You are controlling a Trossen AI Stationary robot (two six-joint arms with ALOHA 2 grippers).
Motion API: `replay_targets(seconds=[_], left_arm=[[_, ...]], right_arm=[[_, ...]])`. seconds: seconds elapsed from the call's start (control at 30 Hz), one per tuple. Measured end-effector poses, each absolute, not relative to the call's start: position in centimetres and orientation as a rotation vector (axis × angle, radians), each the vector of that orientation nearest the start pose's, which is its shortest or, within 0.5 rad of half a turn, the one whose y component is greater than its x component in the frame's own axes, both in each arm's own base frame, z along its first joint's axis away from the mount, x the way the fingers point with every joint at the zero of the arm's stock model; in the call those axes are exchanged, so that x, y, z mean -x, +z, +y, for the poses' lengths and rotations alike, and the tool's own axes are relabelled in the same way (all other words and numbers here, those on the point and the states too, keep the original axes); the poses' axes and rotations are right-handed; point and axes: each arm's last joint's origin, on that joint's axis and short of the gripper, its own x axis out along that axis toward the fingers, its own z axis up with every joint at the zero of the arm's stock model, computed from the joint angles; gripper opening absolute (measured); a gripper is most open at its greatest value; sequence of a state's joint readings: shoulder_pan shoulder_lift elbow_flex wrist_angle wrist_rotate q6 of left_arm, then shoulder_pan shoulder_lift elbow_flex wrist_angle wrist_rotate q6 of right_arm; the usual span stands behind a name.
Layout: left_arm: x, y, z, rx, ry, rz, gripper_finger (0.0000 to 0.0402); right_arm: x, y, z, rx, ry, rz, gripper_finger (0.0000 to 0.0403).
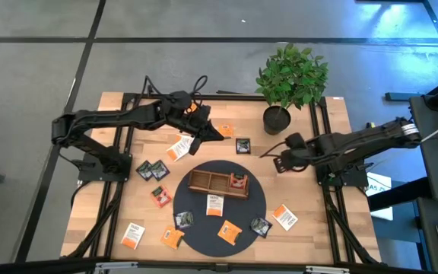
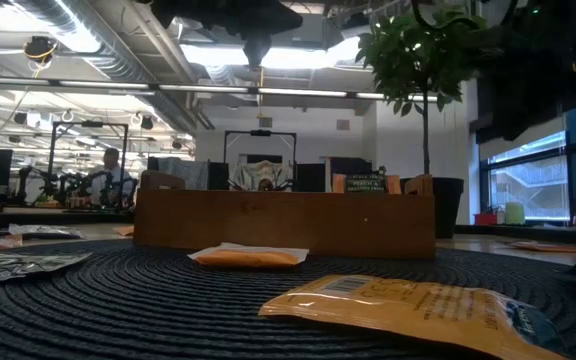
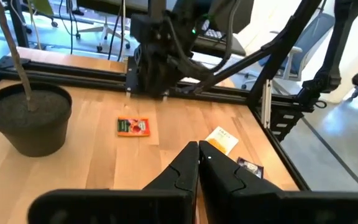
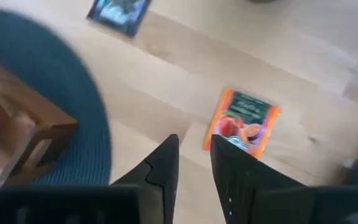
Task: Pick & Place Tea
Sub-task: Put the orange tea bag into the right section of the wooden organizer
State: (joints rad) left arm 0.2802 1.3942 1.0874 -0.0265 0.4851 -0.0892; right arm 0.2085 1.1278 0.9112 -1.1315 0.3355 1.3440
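Note:
Small tea sachets lie flat and scattered over the wooden table and the round dark mat (image 1: 253,202). On the mat stands the brown wooden tray (image 1: 217,183), with a red sachet (image 1: 238,181) in its right compartment. My right gripper (image 4: 194,146) hangs open over bare table just right of the mat. A red-and-orange sachet (image 4: 241,127) lies flat on the wood just beyond its fingertips, untouched. My left gripper (image 3: 199,155) is shut, with nothing seen between its fingers. It is raised above the table beyond the tray's far side (image 1: 217,135), near an orange sachet (image 1: 226,131).
A potted plant (image 1: 289,80) stands at the table's far right, its dark pot (image 3: 28,118) close to both grippers. Black frame rails (image 1: 322,152) run along the table's sides. More sachets lie near the front edge (image 1: 132,236) and on the mat's near part (image 2: 418,305).

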Motion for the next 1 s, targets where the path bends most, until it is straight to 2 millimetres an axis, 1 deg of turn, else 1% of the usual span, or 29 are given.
replay_targets(seconds=[0.1,0.17,0.3,0.43,0.53,0.67,0.8,0.87,1.0], left_arm=[[-30.9,31.1,7.5,0.213,-0.186,0.334,0.0006],[-31.2,30.7,7.5,0.217,-0.186,0.344,0.0004],[-31.9,29.7,7.6,0.231,-0.19,0.373,0.0002],[-32.7,28.8,7.6,0.262,-0.192,0.379,0.0005],[-33.3,28.6,7.4,0.271,-0.2,0.357,0.0008],[-33.8,28.5,7.3,0.263,-0.212,0.329,0.0005],[-33.8,28.4,7.2,0.263,-0.214,0.331,0.0002],[-33.8,28.4,7.2,0.263,-0.216,0.331,0.0003],[-33.8,28.4,7.2,0.268,-0.217,0.332,0.0008]], right_arm=[[-17.8,25.5,2.7,-0.773,-0.935,0.954,0.0097],[-18.1,25.3,2.8,-0.763,-0.945,0.955,0.011],[-18.6,24.6,2.8,-0.738,-0.979,0.976,0.0158],[-19.3,23.7,2.6,-0.691,-1.075,0.958,0.0207],[-20.1,22.5,2.9,-0.643,-1.066,1.053,0.0227],[-20.9,21.0,2.9,-0.643,-1.099,1.155,0.0231],[-21.3,20.1,2.3,-0.658,-1.122,1.219,0.0216],[-21.1,19.4,1.9,-0.674,-1.106,1.236,0.0208],[-19.5,17.1,1.3,-0.782,-1.051,1.242,0.0191]])
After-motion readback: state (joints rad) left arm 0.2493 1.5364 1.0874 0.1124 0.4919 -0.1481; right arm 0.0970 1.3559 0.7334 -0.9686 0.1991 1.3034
